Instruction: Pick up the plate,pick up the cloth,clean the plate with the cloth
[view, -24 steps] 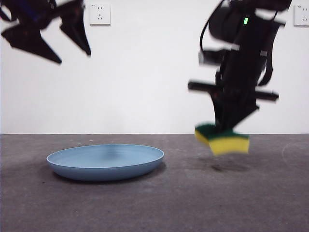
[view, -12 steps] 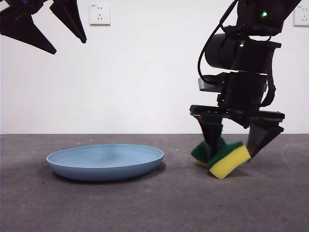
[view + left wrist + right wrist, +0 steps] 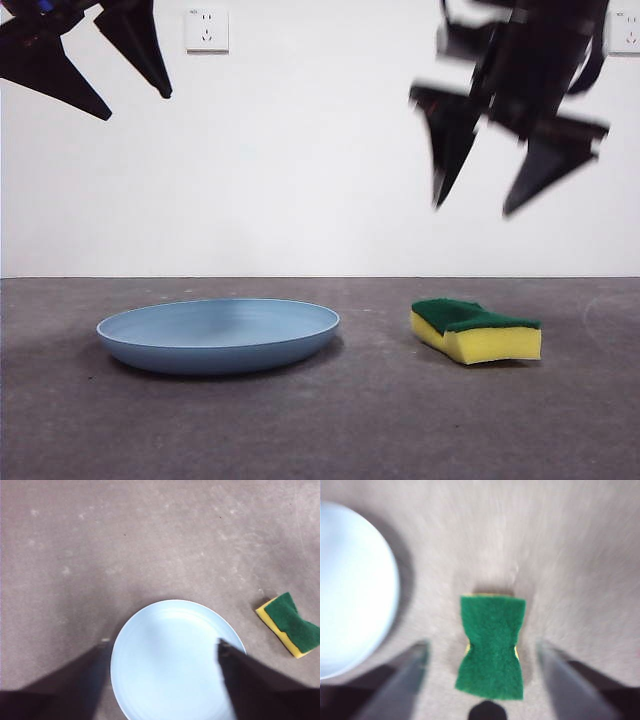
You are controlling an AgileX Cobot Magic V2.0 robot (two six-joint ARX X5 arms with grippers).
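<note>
The light-blue plate [image 3: 218,334] lies flat on the grey table, left of centre. The cloth, a yellow sponge with a green top [image 3: 476,330], lies flat on the table to its right. My right gripper [image 3: 490,200] is open and empty, blurred, high above the sponge. The right wrist view shows the sponge [image 3: 492,645] between its spread jaws, far below, with the plate [image 3: 350,590] beside it. My left gripper [image 3: 135,100] is open and empty, high above the plate. The left wrist view shows the plate [image 3: 170,660] below its jaws and the sponge [image 3: 291,630] off to one side.
A white wall with two sockets [image 3: 206,28] stands behind the table. The grey tabletop [image 3: 330,430] stretches in front of the plate and sponge.
My right gripper set the sponge down on the table, let it go and rose well above it. The sponge now lies flat. The left gripper and the plate have hardly moved.
</note>
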